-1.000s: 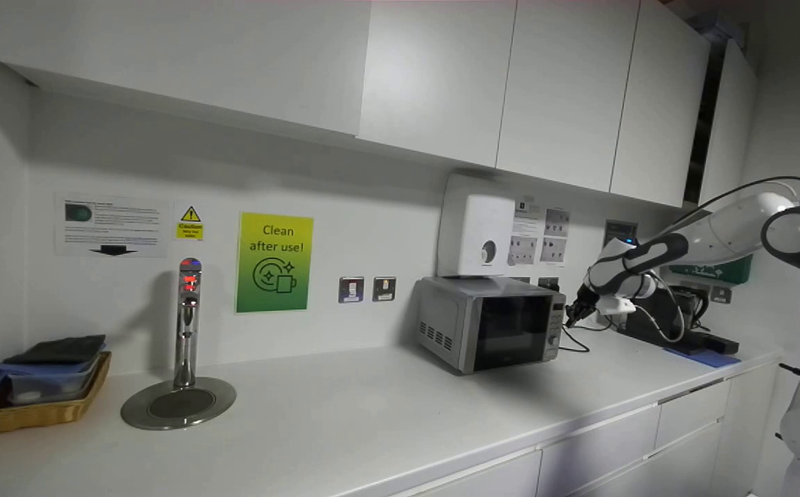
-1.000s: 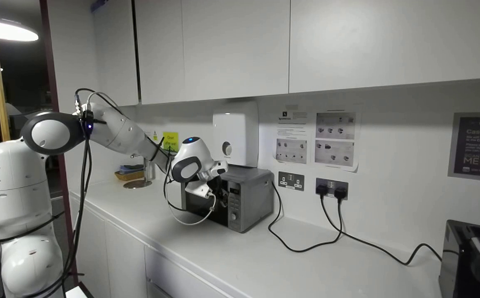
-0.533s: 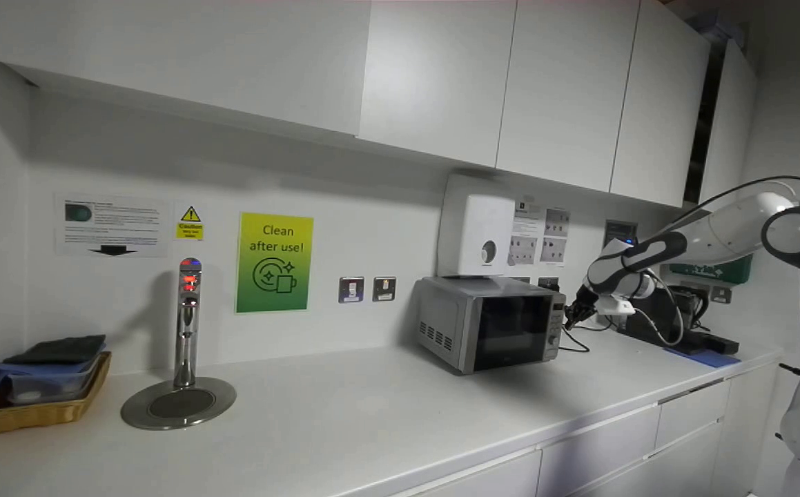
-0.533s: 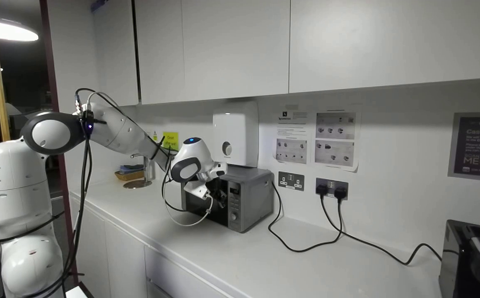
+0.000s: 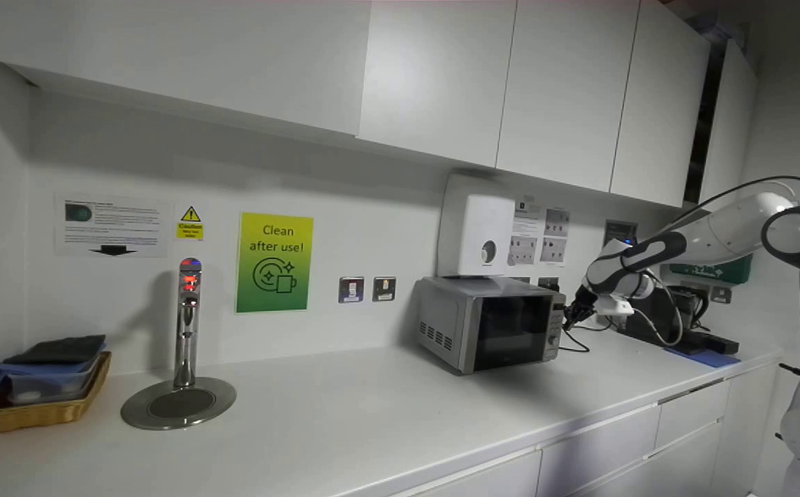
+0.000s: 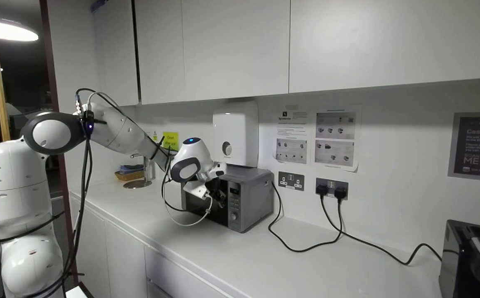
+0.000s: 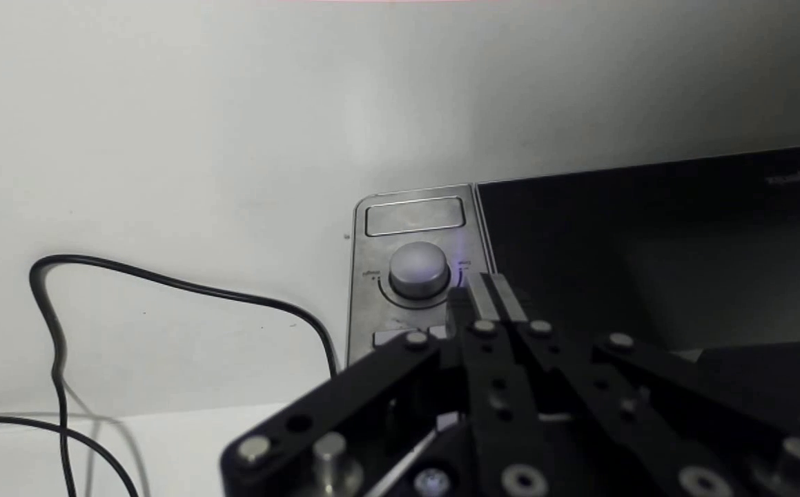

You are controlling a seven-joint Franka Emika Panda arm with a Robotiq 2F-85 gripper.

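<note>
"Pointing at the front of a silver microwave (image 5: 489, 328), the black pincer (image 7: 496, 297) juts in from the lower right of the wrist view. Its fingers (image 7: 512, 300)?"

"Drawn fully together, ending just beside the round knob (image 7: 419, 269), near the frame's centre. Whether they touch the control panel (image 7: 389, 314), I cannot tell."

"And the microwave?"

"On the white desk (image 5: 330, 414), right of centre in an exterior view, below a white wall dispenser (image 5: 475, 235). A black cord (image 7: 165, 279) loops at the left of the wrist view."
</note>
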